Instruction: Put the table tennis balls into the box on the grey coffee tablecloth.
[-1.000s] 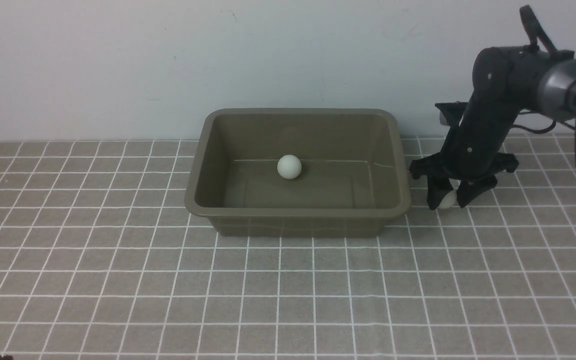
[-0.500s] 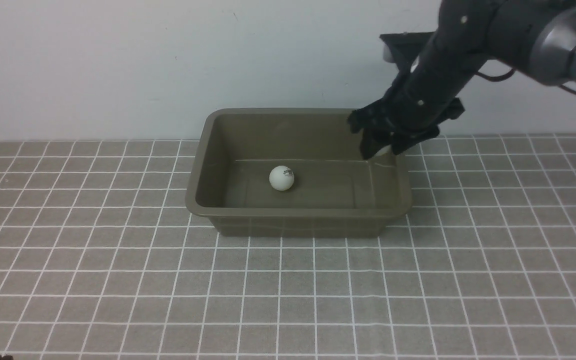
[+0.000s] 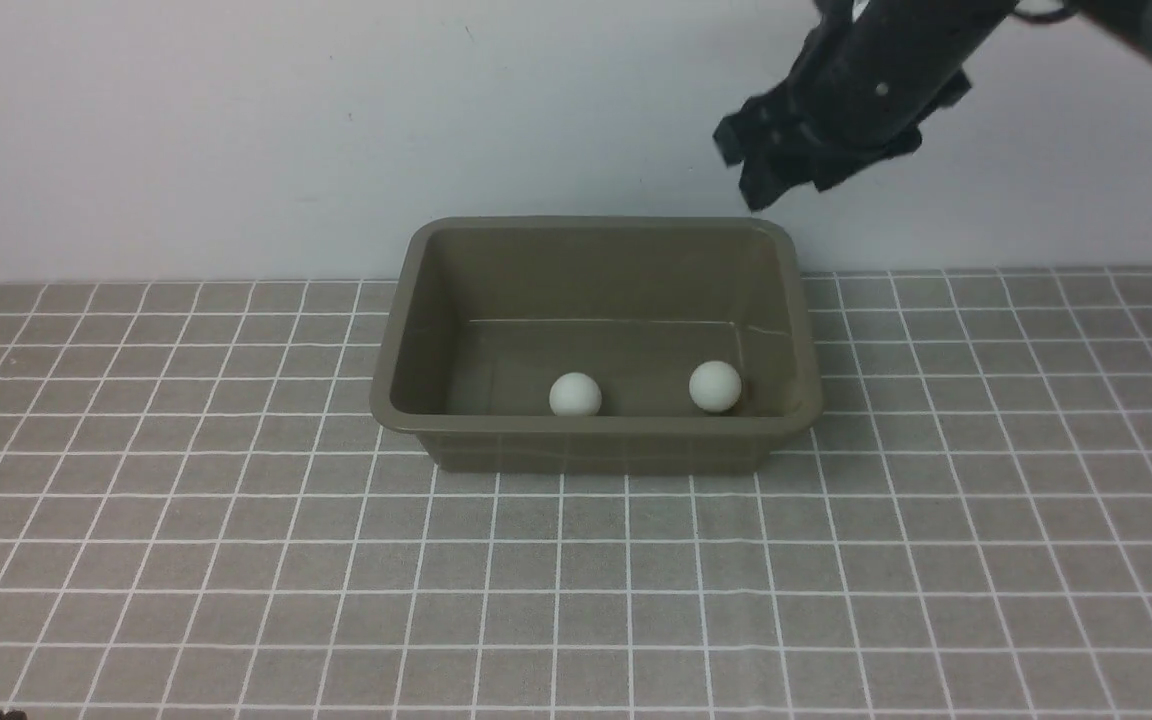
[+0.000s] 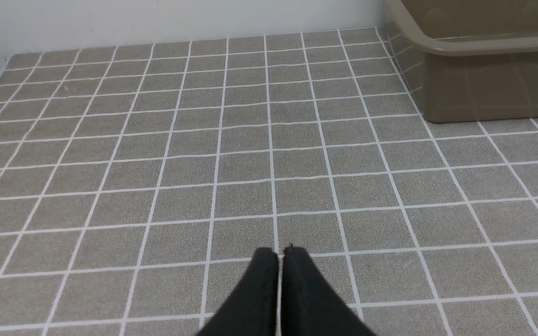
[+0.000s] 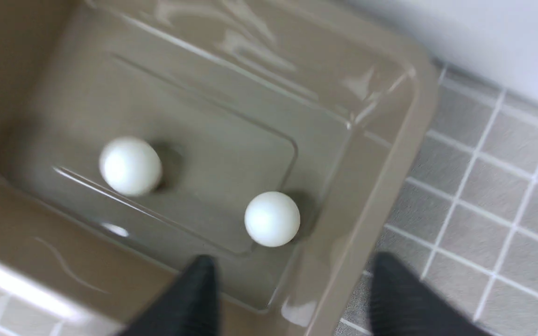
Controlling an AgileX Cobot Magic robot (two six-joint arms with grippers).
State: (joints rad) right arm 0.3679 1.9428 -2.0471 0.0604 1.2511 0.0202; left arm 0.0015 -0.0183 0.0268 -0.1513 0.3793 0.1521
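Observation:
Both white table tennis balls lie inside the olive-brown box (image 3: 596, 427), near its front wall: one (image 3: 575, 394) at the middle, the other (image 3: 715, 386) toward the right. The right wrist view looks down on the same two balls (image 5: 130, 165) (image 5: 272, 218) on the box floor. My right gripper (image 3: 788, 190) hangs high above the box's back right corner. It is open and its fingers (image 5: 194, 294) hold nothing. The box stands on the grey coffee tablecloth (image 3: 236, 560). My left gripper (image 4: 278, 254) is shut and empty, low over the cloth, left of the box (image 4: 484, 46).
A pale wall (image 3: 236, 130) runs close behind the box. The gridded cloth (image 4: 157, 140) spreads wide to the left, right and front of the box. A dark cable from the right arm is mostly out of view now.
My right gripper lifted the second ball from the cloth right of the box, carried it over the box and let it go, then rose. The first ball rolled to the front wall.

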